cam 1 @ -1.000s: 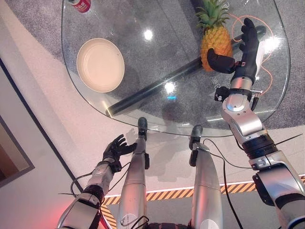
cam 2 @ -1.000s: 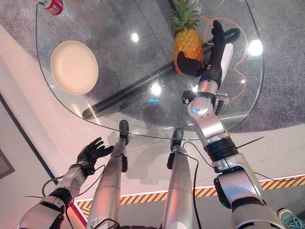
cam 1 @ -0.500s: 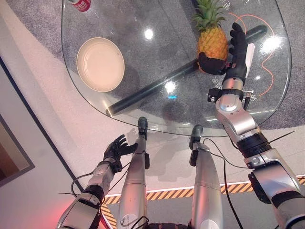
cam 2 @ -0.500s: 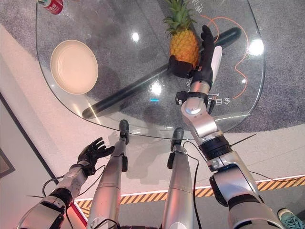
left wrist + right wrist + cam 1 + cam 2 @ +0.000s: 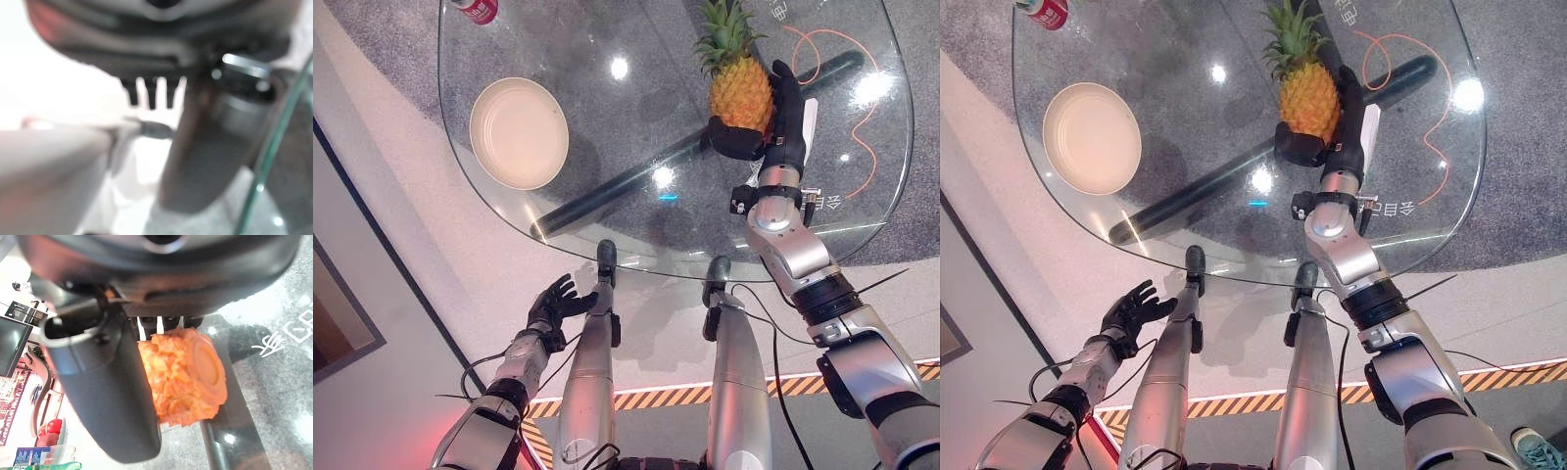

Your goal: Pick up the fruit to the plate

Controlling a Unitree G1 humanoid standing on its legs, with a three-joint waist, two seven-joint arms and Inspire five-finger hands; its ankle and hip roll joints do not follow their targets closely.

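Right robot hand (image 5: 1324,135) open at pineapple (image 5: 1307,96), well apart from plate (image 5: 1092,138).

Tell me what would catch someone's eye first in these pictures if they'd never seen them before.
The orange pineapple with its green crown, on the far right part of the glass table, with the right robot hand open at its lower body. Next comes the cream plate, bare, far off on the table's left side. The left robot hand hangs open below the table's near edge.

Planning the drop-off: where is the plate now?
The plate sits on the glass table's left side, far from the pineapple, near a red can.
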